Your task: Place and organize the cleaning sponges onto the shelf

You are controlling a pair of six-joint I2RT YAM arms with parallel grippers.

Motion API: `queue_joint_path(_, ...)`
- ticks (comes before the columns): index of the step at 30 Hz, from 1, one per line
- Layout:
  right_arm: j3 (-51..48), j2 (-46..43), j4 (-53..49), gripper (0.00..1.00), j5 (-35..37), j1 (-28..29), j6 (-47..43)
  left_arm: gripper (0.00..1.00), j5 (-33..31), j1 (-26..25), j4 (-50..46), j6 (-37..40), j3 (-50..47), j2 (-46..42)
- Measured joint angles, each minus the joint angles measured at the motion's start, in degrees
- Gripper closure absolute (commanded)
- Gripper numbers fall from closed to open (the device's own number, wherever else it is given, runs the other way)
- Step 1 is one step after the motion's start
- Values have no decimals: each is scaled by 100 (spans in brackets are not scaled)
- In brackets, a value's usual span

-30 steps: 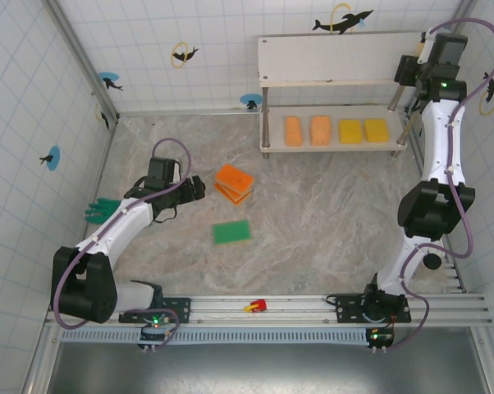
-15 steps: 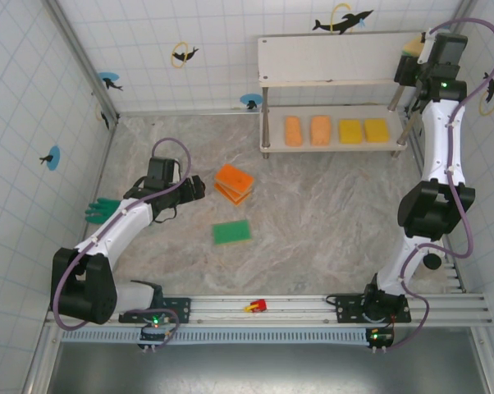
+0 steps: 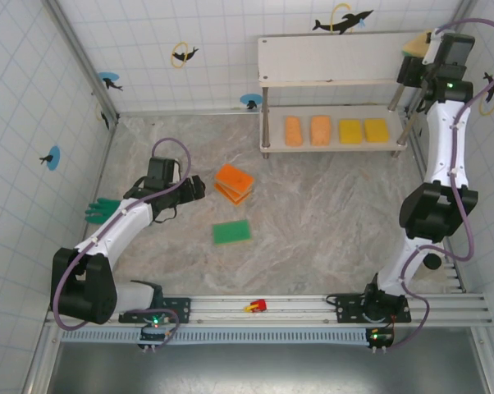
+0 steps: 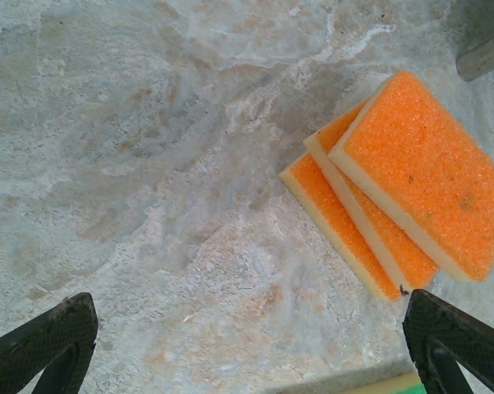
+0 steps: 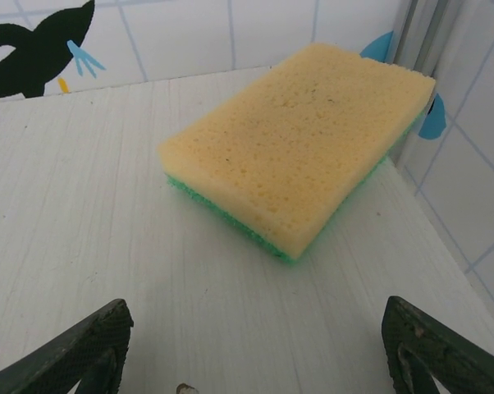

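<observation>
The shelf (image 3: 329, 59) stands at the back right. Its lower board carries an orange sponge (image 3: 293, 130), a pale orange one (image 3: 320, 130) and two yellow ones (image 3: 349, 130) (image 3: 377, 130). A yellow sponge with a green underside (image 5: 300, 156) (image 3: 415, 43) lies flat at the top board's right end. My right gripper (image 5: 255, 361) (image 3: 413, 67) is open just short of it, holding nothing. On the table, orange sponges (image 3: 233, 182) (image 4: 395, 213) lie stacked, with a green sponge (image 3: 231, 231) nearer. My left gripper (image 4: 247, 353) (image 3: 196, 189) hovers open beside the stack, empty.
A green rubber glove (image 3: 102, 211) lies by the left wall. A tiny red object (image 3: 256, 306) sits on the front rail. Tiled walls close in the left, back and right sides. A shelf leg (image 4: 485, 49) stands beyond the orange stack.
The yellow sponge has come down flat on the top board and into view, and my right gripper's jaws have spread a little wider. The left arm has stayed still.
</observation>
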Motion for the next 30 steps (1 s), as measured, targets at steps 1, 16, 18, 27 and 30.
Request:
queue_joint_path(1, 0, -11, -2, 18, -46, -15, 15, 3, 0, 0, 2, 0, 0, 0)
queue_joint_path(16, 232, -37, -116, 15, -697, -157, 260, 3, 0, 0, 63, 0, -7, 0)
queue_joint_path(18, 350, -37, -114, 15, -822, -166, 315, 3, 0, -2, 85, 2, -7, 0)
queue_joint_path(27, 1165, 216, -129, 8, -1412, -505, 713, 3, 2, 0, 122, 2, -7, 0)
queue_joint_path(30, 1182, 243, -149, 5, -1419, -592, 931, 3, 2, -2, 125, 0, -7, 0)
